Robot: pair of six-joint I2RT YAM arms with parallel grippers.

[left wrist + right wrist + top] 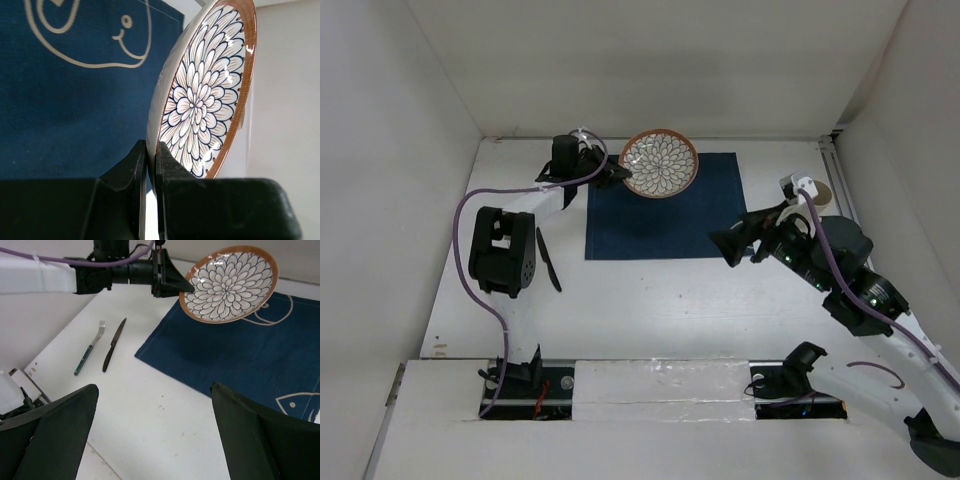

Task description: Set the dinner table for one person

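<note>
From above, the white bench (650, 310) is seen to fill the floor of the walled cell, far larger than anything on it, with the arm bases at its near edge. A navy placemat (665, 215) is laid flat on its far middle part. A flowered plate (660, 163) with a brown rim is gripped at its left edge by the left claw (618, 176) and is seen over the far edge of the placemat, near its middle. A dark knife (549, 260) is laid on the bare bench left of the placemat. The right claw (728, 245) is held over the right edge of the placemat with its jaws spread wide and nothing between them. In the left wrist view, the two black fingers (131, 172) are pinched narrowly on the plate's rim, and the plate is seen nearly edge-on in front of the blue cloth and its pale line drawing. In the right wrist view, the wide-set fingers (55, 435) frame the bottom of the picture. The plate is seen tilted and lifted off the cloth, with a soft shadow cast below it. A green-handled fork (90, 347) is laid beside the knife on the bench, apart from it, and both are left of the placemat.
</note>
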